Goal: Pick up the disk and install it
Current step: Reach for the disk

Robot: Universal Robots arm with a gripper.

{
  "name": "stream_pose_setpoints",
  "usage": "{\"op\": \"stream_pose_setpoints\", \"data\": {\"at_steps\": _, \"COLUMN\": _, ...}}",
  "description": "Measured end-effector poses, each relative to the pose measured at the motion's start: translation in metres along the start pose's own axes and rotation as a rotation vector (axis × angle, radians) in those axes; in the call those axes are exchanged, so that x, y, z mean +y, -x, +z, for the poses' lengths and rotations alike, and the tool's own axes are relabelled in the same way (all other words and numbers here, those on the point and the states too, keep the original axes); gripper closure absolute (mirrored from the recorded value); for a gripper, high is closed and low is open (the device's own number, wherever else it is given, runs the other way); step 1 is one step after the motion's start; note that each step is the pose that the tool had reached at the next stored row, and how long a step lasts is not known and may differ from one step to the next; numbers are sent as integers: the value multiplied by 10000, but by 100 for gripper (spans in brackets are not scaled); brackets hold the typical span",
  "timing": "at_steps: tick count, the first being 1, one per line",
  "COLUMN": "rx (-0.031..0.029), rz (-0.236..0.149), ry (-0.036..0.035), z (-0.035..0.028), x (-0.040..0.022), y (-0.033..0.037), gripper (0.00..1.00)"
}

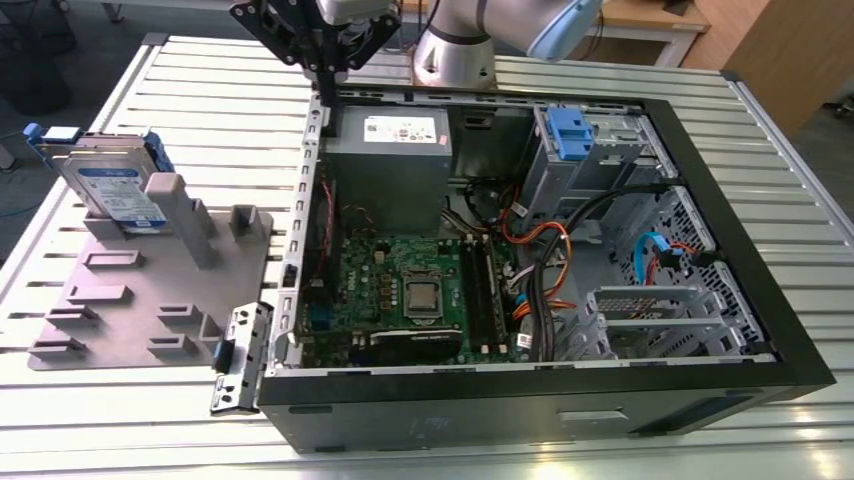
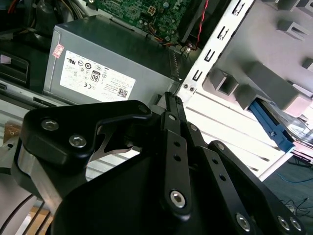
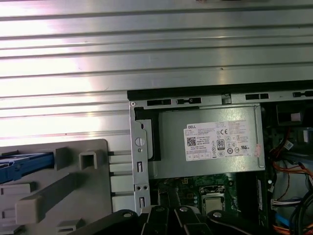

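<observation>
Black linked fingers of the tool (image 2: 172,98) sit closest in the second wrist view. Their tips look drawn together with nothing between them.

The disk (image 1: 118,190), a flat silver-metal hard drive with a white-and-blue label and blue plastic side rails, stands on edge and leans in a slot of a grey moulded plastic holder (image 1: 147,300). The holder lies near the edge of the slatted metal surface (image 1: 200,90) on the exterior view's left. Just beside it is an open black computer case (image 1: 534,405), with a grey power-supply box (image 1: 387,150) and a blue latch on a grey metal cage (image 1: 567,135) inside.

The tool hangs over the case's far corner by the surface's far edge, well apart from the disk, so the pick-up is not yet begun. To do it well, I judge the fingers should spread past the drive's thickness, match its lean, grip squarely, and lift along the slot so the rails do not bind.
</observation>
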State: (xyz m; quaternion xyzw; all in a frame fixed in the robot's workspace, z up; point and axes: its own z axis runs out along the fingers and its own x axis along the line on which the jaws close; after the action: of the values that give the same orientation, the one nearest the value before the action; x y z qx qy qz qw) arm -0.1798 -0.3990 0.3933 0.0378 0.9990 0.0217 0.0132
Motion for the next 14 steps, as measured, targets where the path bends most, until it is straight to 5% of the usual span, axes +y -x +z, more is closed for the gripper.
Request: {"op": "stream_pose_setpoints", "data": {"at_steps": 14, "rx": 0, "rz": 2, "ry": 1, "z": -2, "x": -7, "y": -99, "gripper": 89}}
